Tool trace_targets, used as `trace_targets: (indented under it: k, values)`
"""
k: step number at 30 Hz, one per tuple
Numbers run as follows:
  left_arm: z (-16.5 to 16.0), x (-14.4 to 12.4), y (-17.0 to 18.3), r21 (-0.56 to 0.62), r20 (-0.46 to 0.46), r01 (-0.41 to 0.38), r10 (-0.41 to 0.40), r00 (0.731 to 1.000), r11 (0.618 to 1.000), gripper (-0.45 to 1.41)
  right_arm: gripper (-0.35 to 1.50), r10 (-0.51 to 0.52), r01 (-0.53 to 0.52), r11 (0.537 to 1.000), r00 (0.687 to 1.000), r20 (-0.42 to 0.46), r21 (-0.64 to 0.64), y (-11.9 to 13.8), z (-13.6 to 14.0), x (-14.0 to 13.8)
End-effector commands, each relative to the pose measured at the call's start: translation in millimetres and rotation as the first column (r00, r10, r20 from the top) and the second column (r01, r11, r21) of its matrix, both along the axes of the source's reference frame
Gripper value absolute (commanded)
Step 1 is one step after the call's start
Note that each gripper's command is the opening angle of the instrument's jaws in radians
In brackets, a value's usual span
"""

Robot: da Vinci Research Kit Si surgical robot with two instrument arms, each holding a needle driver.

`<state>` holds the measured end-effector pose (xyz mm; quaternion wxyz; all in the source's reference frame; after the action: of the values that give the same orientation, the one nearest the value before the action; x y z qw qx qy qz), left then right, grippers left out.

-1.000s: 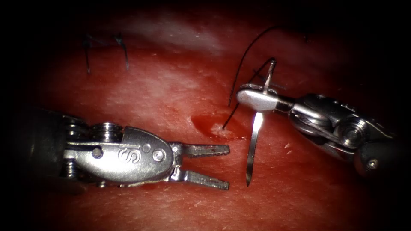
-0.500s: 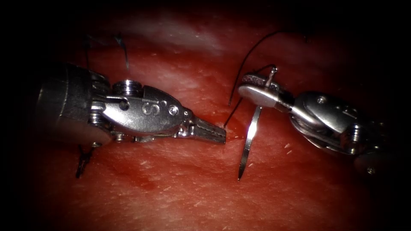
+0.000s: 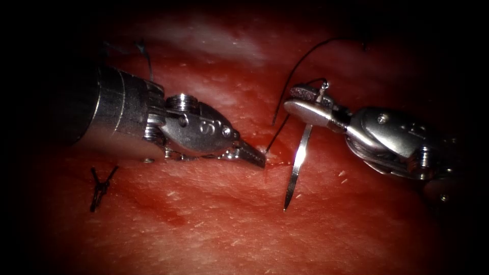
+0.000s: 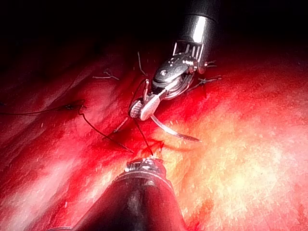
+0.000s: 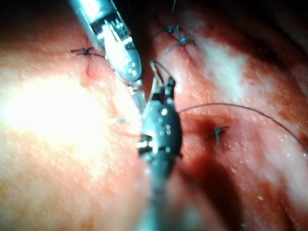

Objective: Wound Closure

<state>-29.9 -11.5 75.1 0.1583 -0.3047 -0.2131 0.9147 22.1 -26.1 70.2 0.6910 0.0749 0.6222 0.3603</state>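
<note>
The needle (image 3: 298, 163) hangs free above the tissue (image 3: 214, 224), pinched near its thread end by the right tool (image 3: 305, 104). The left tool (image 3: 254, 154), pressed together, touches where the thread (image 3: 277, 133) leaves the tissue; whether it grips thread is unclear.

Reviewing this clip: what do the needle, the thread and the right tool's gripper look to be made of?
Needle: looks like polished steel, a thin curved strip with a bright glint; the right gripper is shut on it near its thread end, its point free above the tissue. Thread: dark, thin, matte strand, probably synthetic suture. Gripper: smooth silvery metal with sharp highlights.
</note>
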Motion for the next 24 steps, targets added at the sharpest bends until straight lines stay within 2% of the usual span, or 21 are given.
trace_targets:
  k: [1,13,15,16,18,20,24]
  values:
    - [1.0,-0.7,-0.1,0.002,-0.006,-0.006,0.006,1.0,1.0,-0.45,-0.35,-0.002,0.002,1.0,1.0,0.0,-0.006,-0.3,0.3,0.7]
    - [4.6,-0.1,0.9,0.054,-0.109,-0.045,0.051,0.993,0.998,-0.45,-0.35,-0.007,0.007,0.999,1.0,0.008,-0.033,-0.3,0.2,1.2]
    - [5.0,-0.1,0.9,0.069,-0.139,-0.072,0.082,0.987,0.995,-0.45,-0.35,-0.011,0.012,0.999,1.0,0.009,-0.045,-0.3,0.2,1.2]
    - [5.3,-0.1,0.6,0.097,-0.175,-0.108,0.123,0.977,0.989,-0.45,-0.35,-0.015,0.017,0.998,1.0,0.016,-0.067,-0.3,0.2,1.2]
    - [5.5,-0.3,-0.1,0.141,-0.184,-0.141,0.166,0.969,0.98,-0.45,-0.35,-0.021,0.024,0.993,0.999,0.029,-0.112,-0.2,0.3,1.3]
    - [5.4,-0.4,-0.6,0.17,-0.181,-0.145,0.176,0.968,0.975,-0.45,-0.35,-0.015,0.023,0.986,0.999,0.047,-0.165,-0.1,0.5,1.3]
    - [4.7,-0.9,-1.9,0.208,-0.153,-0.167,0.201,0.968,0.964,-0.27,-0.35,-0.008,0.024,0.973,0.997,0.071,-0.23,-0.2,0.9,1.3]
